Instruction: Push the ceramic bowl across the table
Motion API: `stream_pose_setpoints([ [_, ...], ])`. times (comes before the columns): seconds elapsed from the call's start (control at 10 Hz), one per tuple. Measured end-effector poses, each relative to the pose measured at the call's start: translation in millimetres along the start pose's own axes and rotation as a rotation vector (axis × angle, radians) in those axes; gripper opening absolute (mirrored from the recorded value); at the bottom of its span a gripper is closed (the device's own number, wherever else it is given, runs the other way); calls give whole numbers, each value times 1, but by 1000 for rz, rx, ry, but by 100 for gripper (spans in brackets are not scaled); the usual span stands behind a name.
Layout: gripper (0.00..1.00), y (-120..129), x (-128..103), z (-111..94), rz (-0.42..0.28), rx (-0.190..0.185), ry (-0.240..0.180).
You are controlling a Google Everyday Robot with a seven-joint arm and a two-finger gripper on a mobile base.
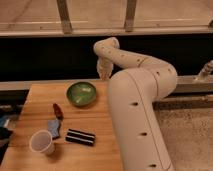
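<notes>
Bowl is sitting near the far edge of the worktop, with its green inside facing up and bare wood all around it. The end effector is hanging just to the bowl's right and a little beyond it, over the far edge, pointing down from the wrist of the arm. It is appearing to stand apart from the rim, though the gap is hard to judge from this angle. Whether it is open or closed cannot be told. Judging from this, the approach is the step in hand and the push itself is not yet begun. The next move is calling for the end effector to come down to rim height against the bowl's right side, then sweep sideways so the bowl slides instead of tipping. A leftward path along the far edge is looking the freest, since the cup, a small red item, a blue-grey piece and a black striped packet are lying nearer the front. The arm's bulky body is covering the right part of the worktop, so that edge and anything on it are hidden. The small items are too indistinct to identify. A dark shape at the left border is being cut off by the frame.
</notes>
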Motion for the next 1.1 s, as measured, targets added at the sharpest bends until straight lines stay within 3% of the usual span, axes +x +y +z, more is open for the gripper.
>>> stream_pose_setpoints([
  [0.4,0,-7,24,52,32,-64,61],
  [0.6,0,-8,31,66,44,-89,82],
  [1.1,0,24,27,107,11,-176,133],
])
